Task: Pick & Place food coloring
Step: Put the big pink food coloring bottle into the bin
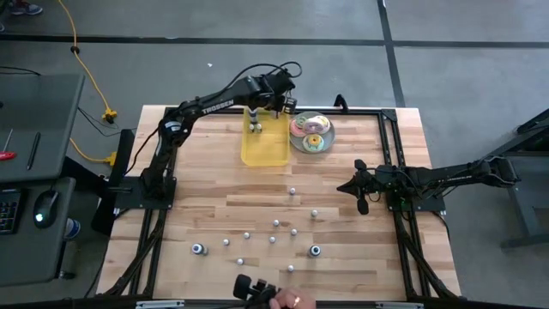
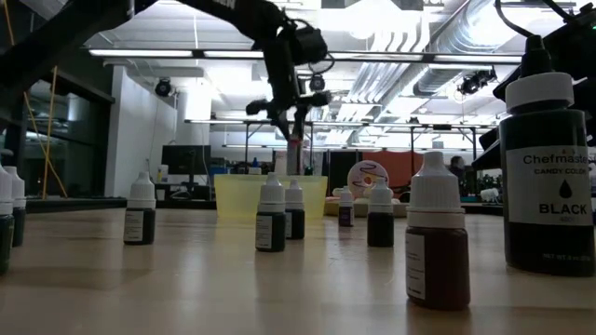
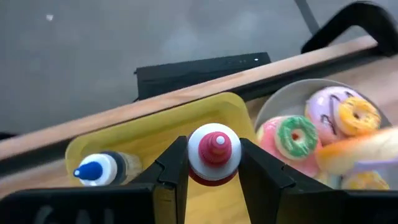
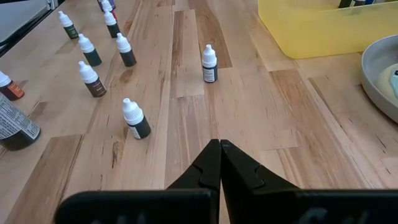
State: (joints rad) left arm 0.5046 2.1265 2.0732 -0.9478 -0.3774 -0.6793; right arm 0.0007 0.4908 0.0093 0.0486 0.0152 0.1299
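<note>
My left gripper [image 1: 279,106] hangs over the far end of the yellow tray [image 1: 265,144], shut on a small food coloring bottle [image 3: 214,152] with a white cap and red tip. Two more bottles [image 1: 255,127] stand in the tray; one with a blue tip [image 3: 99,169] shows in the left wrist view. Several food coloring bottles [image 1: 274,225] stand scattered on the near half of the wooden table. My right gripper [image 4: 219,147] waits shut at the table's right side, with nothing between its fingers. My left gripper pinches the red-tipped bottle between its two fingers [image 3: 171,174], which sit on opposite sides just below the white cap [image 3: 214,178]. The fingers come slanting down from above. The bottle [image 2: 294,141] is lifted clear above the tray, its tip pointing up toward the wrist.
A round plate of frosted doughnuts [image 1: 310,133] stands right of the tray, close to the left gripper. Larger dark bottles [image 2: 545,177] stand near the table's front. A person's hand [image 1: 290,299] shows at the near edge. Black frame rails [image 1: 390,146] run along the table's sides.
</note>
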